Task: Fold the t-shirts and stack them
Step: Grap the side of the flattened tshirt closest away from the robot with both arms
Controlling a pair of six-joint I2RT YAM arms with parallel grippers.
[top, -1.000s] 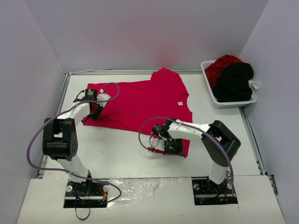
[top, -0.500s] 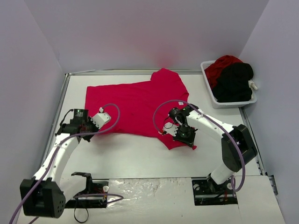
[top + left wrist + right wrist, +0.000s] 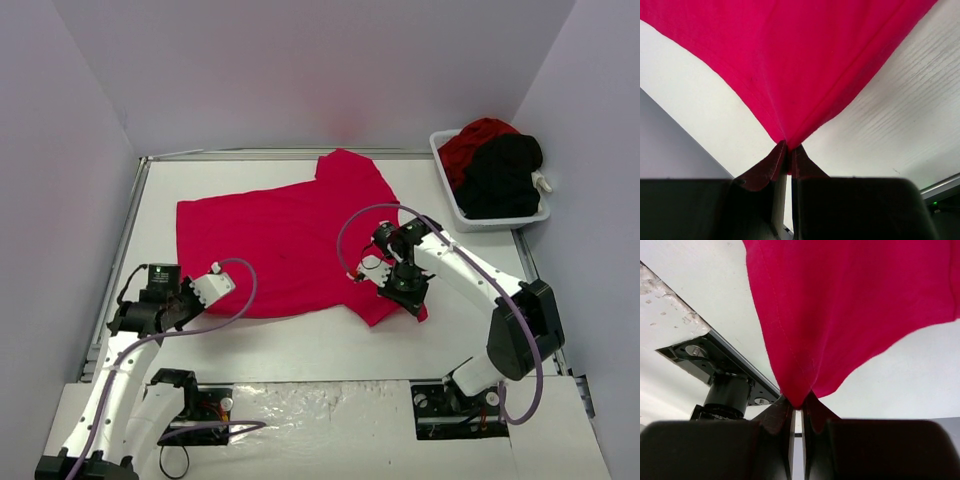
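Observation:
A bright red t-shirt lies spread on the white table, one sleeve pointing to the back. My left gripper is at its near left corner, shut on the cloth. In the left wrist view the shirt fans out from the pinched tip between the fingers of that gripper. My right gripper is shut on the near right corner. Its wrist view shows the shirt hanging in folds from the closed gripper. A second red t-shirt and a black t-shirt lie heaped in the basket.
The white plastic basket stands at the back right, by the right wall. Grey walls close in the table on the left, back and right. The right arm's base shows behind the held cloth.
The left gripper has risen and moved a little toward the near edge, dragging the shirt's corner. The right gripper moved right. The shirt now lies wider and flatter.

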